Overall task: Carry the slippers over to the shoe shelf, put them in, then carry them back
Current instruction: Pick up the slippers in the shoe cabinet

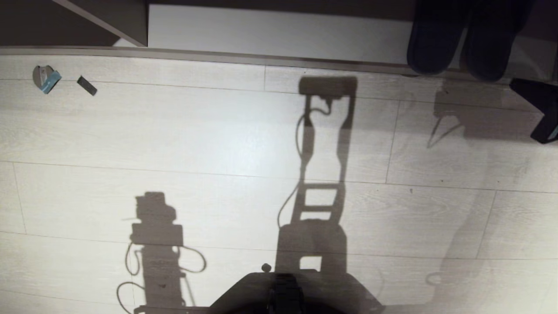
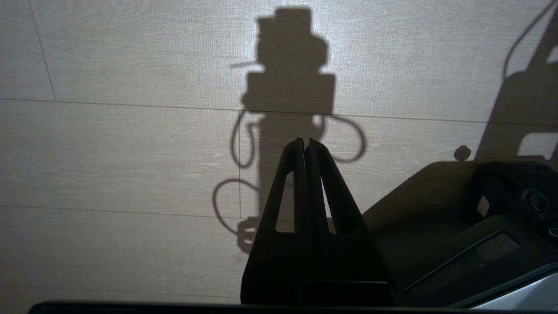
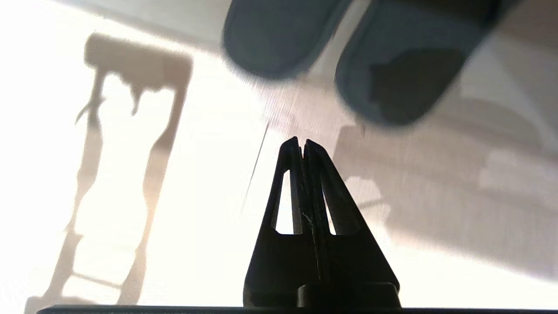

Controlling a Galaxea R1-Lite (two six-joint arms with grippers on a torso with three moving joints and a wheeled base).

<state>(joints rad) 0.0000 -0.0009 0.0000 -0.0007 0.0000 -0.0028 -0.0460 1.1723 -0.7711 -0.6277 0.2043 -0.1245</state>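
At the far left of the head view a small scrap [image 1: 46, 78] and a dark chip [image 1: 86, 85] lie on the floor [image 1: 218, 139], well apart from anything the task needs. The left gripper [image 2: 305, 141] hangs over bare floor beside the robot's base [image 2: 479, 218], its fingers [image 2: 293, 174] pressed together on nothing; it looks parked. Further right, the shelf [image 1: 279, 35] shows its pale base board along the top edge, with an upright divider [image 1: 126, 22] at its left. The slippers [image 1: 462, 43] sit side by side on that board at the far right, heels hanging over its front lip toward the robot, long axes running front to back. The right gripper [image 3: 301, 140] is empty, fingers [image 3: 320, 174] closed tight, and hovers above the floor just short of the heels: the slippers [image 3: 331, 48] lie straight ahead of the fingertips and slightly toward the right-hand one. The right arm is plainly the nearer. To fetch the pair back, I judge it must first spread its fingers, then advance along the slippers' length.
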